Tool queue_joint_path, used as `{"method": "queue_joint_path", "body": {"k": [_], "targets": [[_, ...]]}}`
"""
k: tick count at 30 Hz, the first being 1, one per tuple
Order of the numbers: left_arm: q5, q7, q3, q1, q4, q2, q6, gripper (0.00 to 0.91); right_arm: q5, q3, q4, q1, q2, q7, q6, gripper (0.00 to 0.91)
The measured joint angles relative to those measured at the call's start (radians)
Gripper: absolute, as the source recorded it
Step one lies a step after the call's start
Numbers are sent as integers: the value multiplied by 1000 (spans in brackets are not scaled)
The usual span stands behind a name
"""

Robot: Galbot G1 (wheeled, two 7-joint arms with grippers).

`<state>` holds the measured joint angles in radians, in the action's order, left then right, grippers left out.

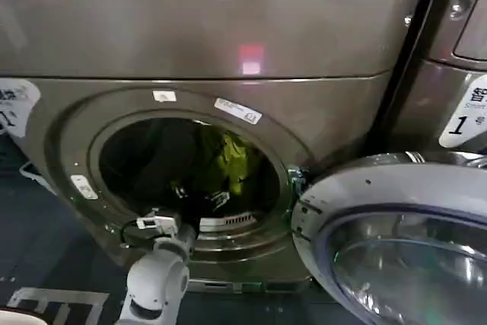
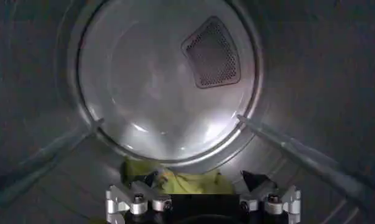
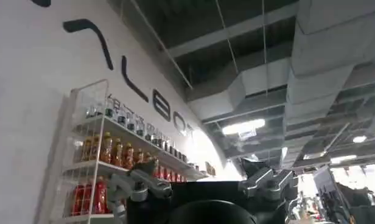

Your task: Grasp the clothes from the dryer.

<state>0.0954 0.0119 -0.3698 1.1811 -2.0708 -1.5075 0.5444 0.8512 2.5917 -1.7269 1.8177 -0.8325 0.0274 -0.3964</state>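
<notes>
Yellow-green clothes lie on the drum floor inside the dryer, just ahead of and between the spread fingers of the left gripper, while the right gripper, also spread, points at a ceiling.

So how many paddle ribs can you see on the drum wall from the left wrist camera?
2. One rib runs along the drum wall on one side of the back plate, the other rib on the opposite side. The clothes lie between them; more ribs may be out of frame.
</notes>
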Motion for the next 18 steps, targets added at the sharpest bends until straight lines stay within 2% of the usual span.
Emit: {"method": "queue_joint_path", "body": {"k": [18], "targets": [[-5,-9,-3,-17,12,-5,-11,907,-16,20,7,22,-9,-11,2,907]]}}
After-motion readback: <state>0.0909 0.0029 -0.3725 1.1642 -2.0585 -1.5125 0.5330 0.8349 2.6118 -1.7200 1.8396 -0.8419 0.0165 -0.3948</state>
